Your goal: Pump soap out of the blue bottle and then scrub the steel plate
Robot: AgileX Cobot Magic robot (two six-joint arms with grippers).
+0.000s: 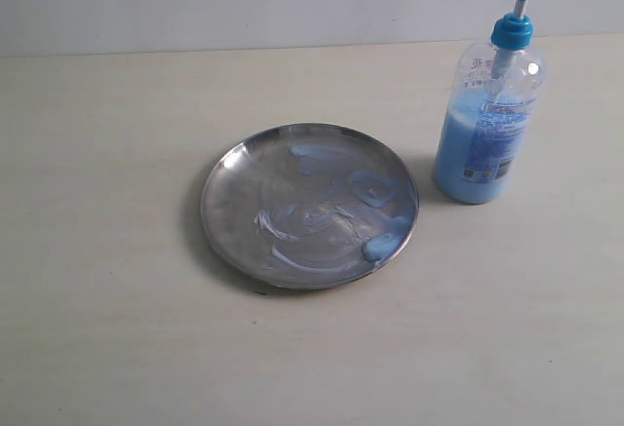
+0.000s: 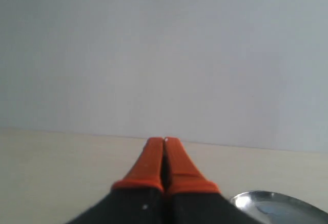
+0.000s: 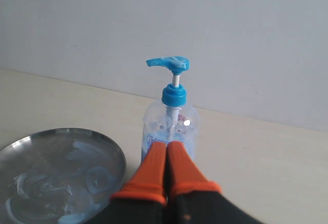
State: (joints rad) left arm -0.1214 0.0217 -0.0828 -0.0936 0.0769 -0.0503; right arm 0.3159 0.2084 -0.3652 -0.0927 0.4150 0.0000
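Plate [image 1: 242, 202]: lay smeared with soap [image 1: 380, 246], left of bottle [image 1: 483, 148]; looked pumped, partly scrubbed. Left gripper [image 2: 164, 142], right gripper [image 3: 167, 146]: pinched closed, empty.

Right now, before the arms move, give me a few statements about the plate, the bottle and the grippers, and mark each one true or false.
1. The blue bottle stands upright on the table, beside the steel plate. True.
2. The steel plate is clean. False: soap lies on it in blobs and smears.
3. The left gripper and the right gripper are both shut and empty. True.
4. The right gripper grips the blue bottle. False: no gripper touches it.
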